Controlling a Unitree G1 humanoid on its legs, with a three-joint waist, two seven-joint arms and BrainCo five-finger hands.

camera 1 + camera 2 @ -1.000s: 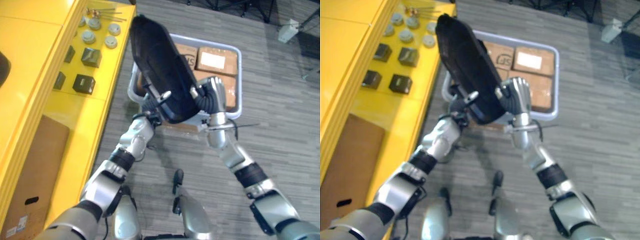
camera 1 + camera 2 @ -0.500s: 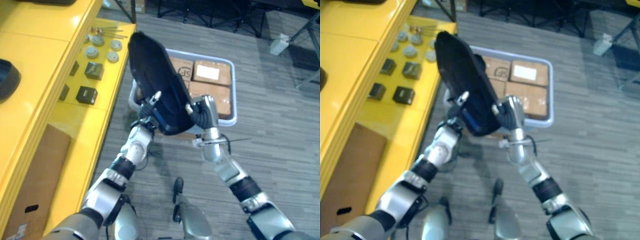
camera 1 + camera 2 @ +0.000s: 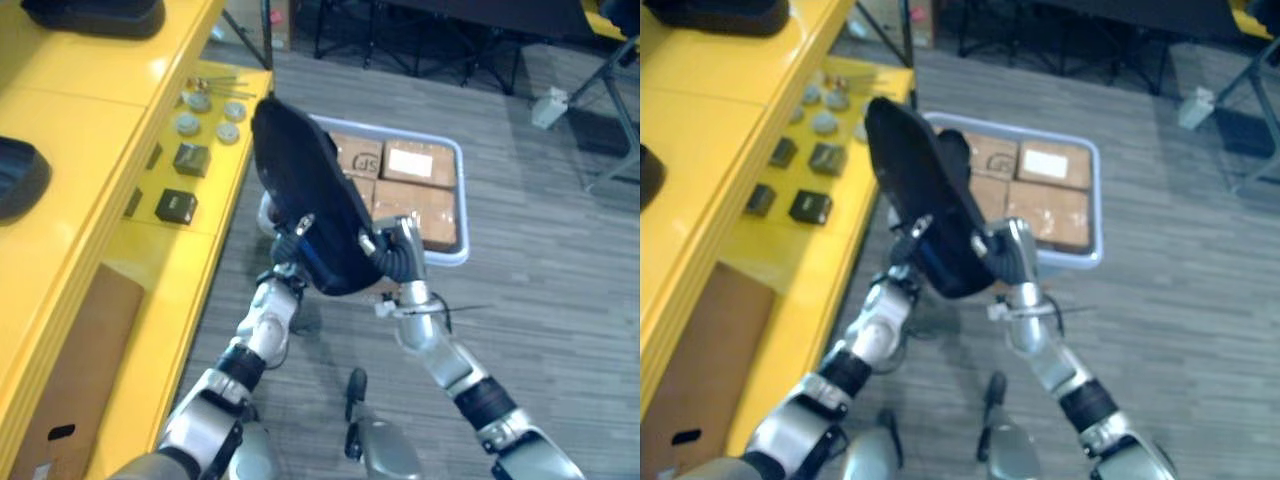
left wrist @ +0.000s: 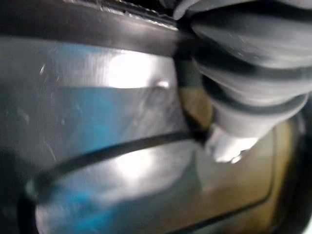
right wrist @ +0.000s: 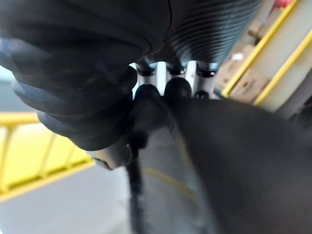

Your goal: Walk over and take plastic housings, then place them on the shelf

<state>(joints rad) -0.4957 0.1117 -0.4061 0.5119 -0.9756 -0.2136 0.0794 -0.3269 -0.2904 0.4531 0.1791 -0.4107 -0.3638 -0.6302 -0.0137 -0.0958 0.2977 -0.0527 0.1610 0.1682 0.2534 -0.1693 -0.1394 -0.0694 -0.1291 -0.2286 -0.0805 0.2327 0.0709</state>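
The yellow shelf (image 3: 90,130) ran along the robot's left, its tiers stepping down toward the grey floor (image 3: 560,290). Two dark housings (image 3: 95,15) already lay on its upper levels, which is probably where the carried one was bound.

Ahead on the floor stood a grey tote (image 3: 461,200) packed with cardboard boxes (image 3: 420,165), just beside the shelf's end.

In front of the tote, raised clear of it and of the shelf, was the black plastic housing (image 3: 305,200). It was tilted, its long body slanting up toward the shelf, and was carried at its lower end between both hands. That two-sided hold likely suited a wide, light shell that one hand could not steady.

The right hand (image 3: 398,255) was clamped on the housing's edge, its dark-tipped fingers (image 5: 176,90) hooked over the rim. The left hand (image 3: 288,245) laid a silver thumb on the near face with the rest behind, so it read as a pinch.

On the lower tier sat small round caps (image 3: 187,124) and dark blocks (image 3: 175,205), well apart from the load.
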